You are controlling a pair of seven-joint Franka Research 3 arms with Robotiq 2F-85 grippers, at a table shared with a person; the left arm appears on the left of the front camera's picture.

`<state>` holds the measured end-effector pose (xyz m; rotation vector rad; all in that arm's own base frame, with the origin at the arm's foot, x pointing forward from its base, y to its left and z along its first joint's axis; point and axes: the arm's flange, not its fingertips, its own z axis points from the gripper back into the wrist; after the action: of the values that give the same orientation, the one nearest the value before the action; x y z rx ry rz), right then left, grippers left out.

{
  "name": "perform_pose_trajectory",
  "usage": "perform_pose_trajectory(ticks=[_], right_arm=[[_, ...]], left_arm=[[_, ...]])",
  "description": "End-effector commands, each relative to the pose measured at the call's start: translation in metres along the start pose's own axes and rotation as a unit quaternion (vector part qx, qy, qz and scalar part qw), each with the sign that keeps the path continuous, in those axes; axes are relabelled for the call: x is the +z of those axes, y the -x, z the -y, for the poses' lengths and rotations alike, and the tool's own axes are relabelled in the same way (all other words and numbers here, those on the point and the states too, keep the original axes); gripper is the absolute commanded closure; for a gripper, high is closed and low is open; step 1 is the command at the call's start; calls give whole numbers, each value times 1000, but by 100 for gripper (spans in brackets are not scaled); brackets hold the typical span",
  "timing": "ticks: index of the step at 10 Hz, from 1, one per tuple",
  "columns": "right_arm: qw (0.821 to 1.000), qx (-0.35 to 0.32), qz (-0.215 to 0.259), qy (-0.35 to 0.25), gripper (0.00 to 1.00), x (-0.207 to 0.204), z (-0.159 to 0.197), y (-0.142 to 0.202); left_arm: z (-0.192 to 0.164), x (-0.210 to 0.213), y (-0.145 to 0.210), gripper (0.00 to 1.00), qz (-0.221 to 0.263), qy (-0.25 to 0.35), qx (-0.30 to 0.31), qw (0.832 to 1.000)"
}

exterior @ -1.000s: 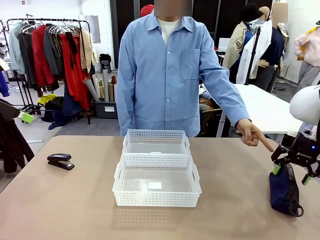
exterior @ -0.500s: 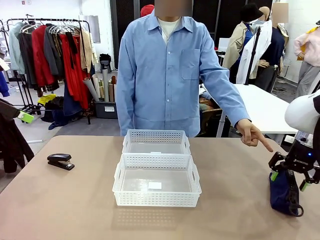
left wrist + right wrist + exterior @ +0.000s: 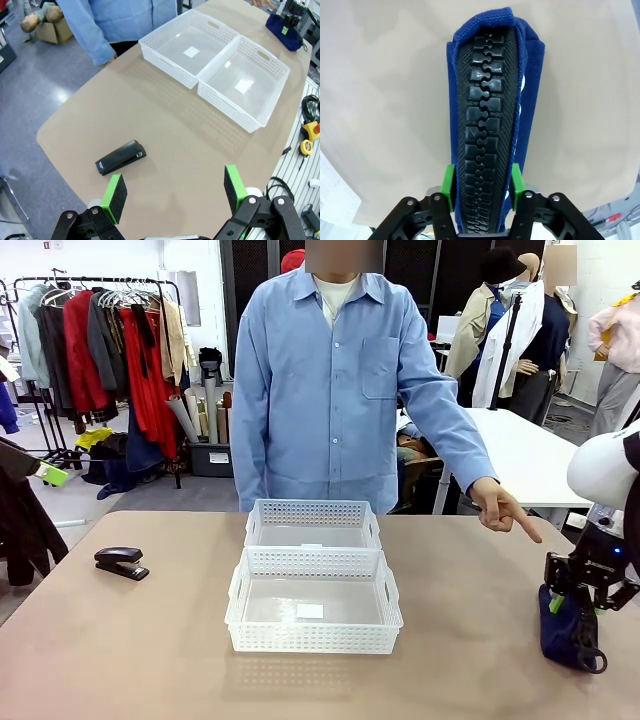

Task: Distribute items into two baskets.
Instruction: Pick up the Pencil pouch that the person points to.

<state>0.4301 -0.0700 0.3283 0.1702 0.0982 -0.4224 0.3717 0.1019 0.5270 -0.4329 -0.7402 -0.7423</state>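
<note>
Right wrist view: pouch (image 3: 487,125) between pads (image 3: 449,187)

PLACE: looking like a robotics lab sharing space with a garment workshop | SIGNS: coats and jackets are hanging on a clothes rack (image 3: 100,340) at the back | rolls (image 3: 195,415) of material are standing beside it | a white robot arm (image 3: 605,465) is reaching over a tan worktable (image 3: 150,660) | cables (image 3: 310,102) and a red-and-yellow stop button (image 3: 312,131) are lying along its edge

A clothes rack (image 3: 100,330) of coats stands far left, a white table (image 3: 530,465) far right.
</note>
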Motion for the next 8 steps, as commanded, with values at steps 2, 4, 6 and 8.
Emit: perform_pose_trajectory(ticks=[2,4,6,8], right_arm=[[1000,12,-1,21,100,-2,-4,1],[1000,12,-7,23,100,-5,-5,-1],[999,15,-10,30,100,-4,-4,0],[999,21,-6,28,100,1,-3,3]], left_arm=[[-1,1,1,0,9,6,-5,1000],[-1,1,1,0,9,6,-5,1000],[-1,1,1,0,9,6,-5,1000],[-1,1,1,0,9,6,-5,1000]])
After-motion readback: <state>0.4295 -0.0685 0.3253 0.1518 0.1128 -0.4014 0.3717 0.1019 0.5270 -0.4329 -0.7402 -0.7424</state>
